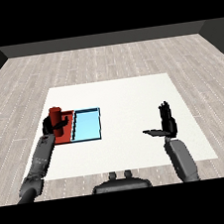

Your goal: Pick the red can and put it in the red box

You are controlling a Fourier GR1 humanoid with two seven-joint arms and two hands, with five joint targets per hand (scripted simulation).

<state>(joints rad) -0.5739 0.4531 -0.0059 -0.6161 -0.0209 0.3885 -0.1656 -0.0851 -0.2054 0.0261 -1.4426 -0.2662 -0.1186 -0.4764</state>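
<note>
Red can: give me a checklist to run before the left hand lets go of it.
1. Left hand curled round the red can: ok.
2. Can upright: ok.
3. Can over the red tray, not the light blue tray: ok.
4. Can bottom resting on the tray floor: cannot tell, the hand hides it.
5. Right hand open and well away from both trays: ok.

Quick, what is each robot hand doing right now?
Left robot hand: closed round the red can, over the red tray.
Right robot hand: open, holding nothing.
</note>
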